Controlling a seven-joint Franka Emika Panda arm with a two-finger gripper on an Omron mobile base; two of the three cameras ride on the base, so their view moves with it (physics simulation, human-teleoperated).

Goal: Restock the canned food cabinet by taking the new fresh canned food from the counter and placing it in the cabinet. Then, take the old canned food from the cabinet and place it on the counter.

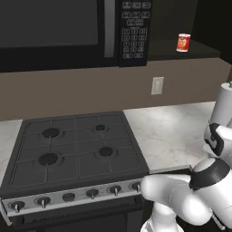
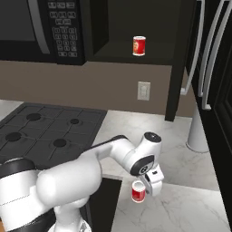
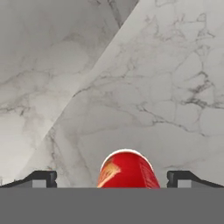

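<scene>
While the old can (image 1: pixel 183 42) sits on the cabinet (image 1: pixel 190 50) shelf, from the right we see our gripper (image 2: pixel 144 186) over the new can (image 2: pixel 138 192) on the counter (image 2: pixel 181 204), and the hand view shows its fingers (image 3: pixel 41 178) spread wide, clear of the can.

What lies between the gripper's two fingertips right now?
In the hand view, the new fresh canned food stands between the open gripper fingertips, on the counter.

Glossy red can (image 3: pixel 127 170), marbled stone counter (image 3: pixel 175 87)
</scene>
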